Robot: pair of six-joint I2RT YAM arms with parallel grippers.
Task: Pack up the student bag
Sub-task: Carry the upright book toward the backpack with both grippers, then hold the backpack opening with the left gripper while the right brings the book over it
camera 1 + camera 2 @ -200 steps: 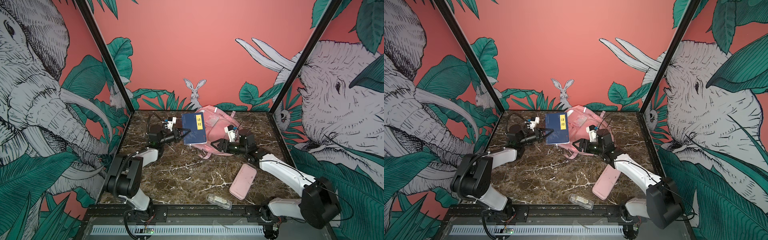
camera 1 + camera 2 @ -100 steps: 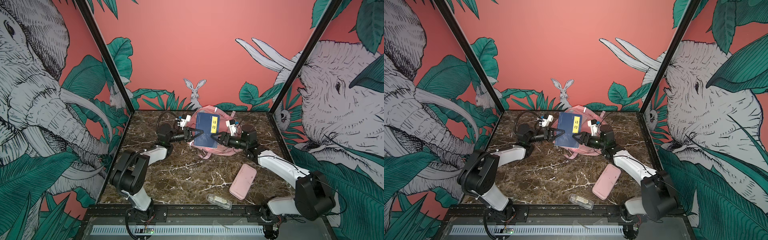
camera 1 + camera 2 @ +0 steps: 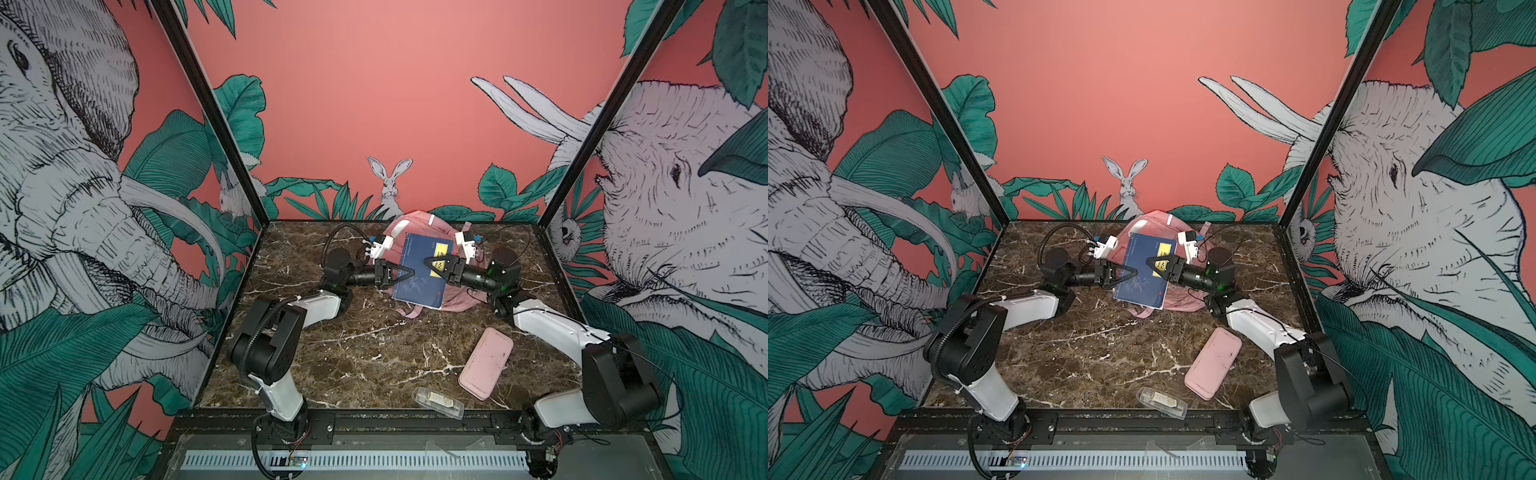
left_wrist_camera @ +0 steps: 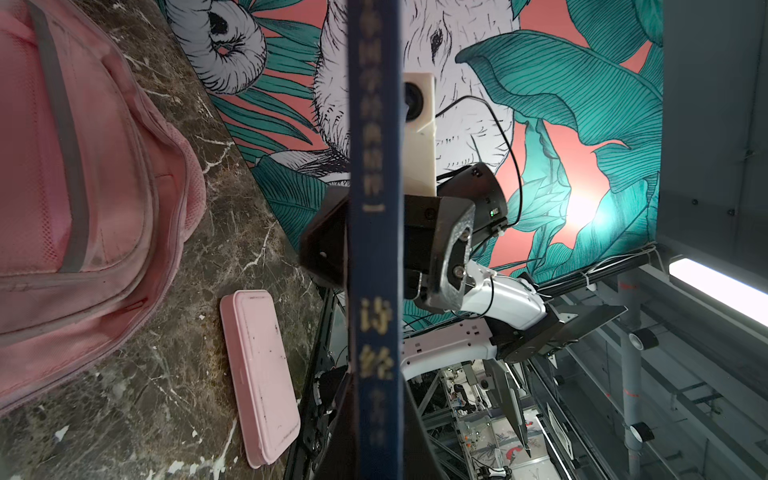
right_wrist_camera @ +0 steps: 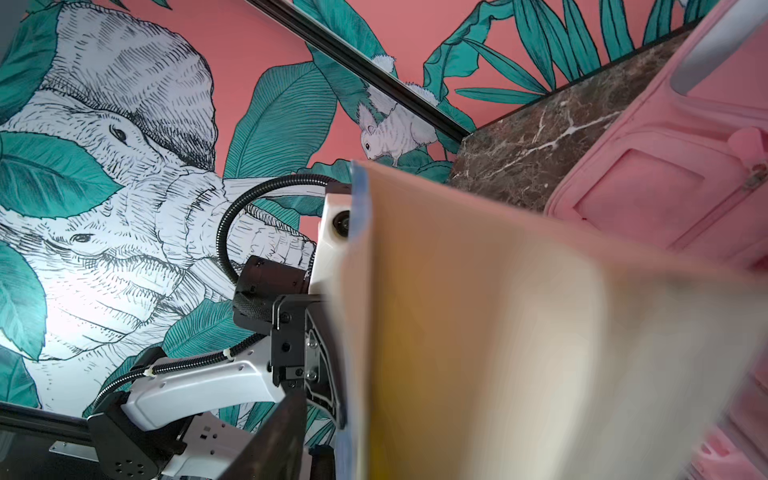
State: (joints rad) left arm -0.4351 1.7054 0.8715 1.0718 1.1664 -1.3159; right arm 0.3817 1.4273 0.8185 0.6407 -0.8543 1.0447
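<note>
The pink student bag lies at the back of the marble table, its zipped front showing in the left wrist view and the right wrist view. A blue book with a yellow label hangs tilted above the bag. My left gripper is shut on its spine edge. My right gripper straddles the opposite page edge, open. Its one visible finger stands a little off the cover. The other finger is hidden.
A flat pink pencil case lies on the table at the front right. A small clear plastic box sits near the front edge. Patterned walls close the back and both sides.
My left gripper carried the blue book rightward over the bag. My right gripper rose from beside the bag to the book's free edge and its jaws narrowed.
</note>
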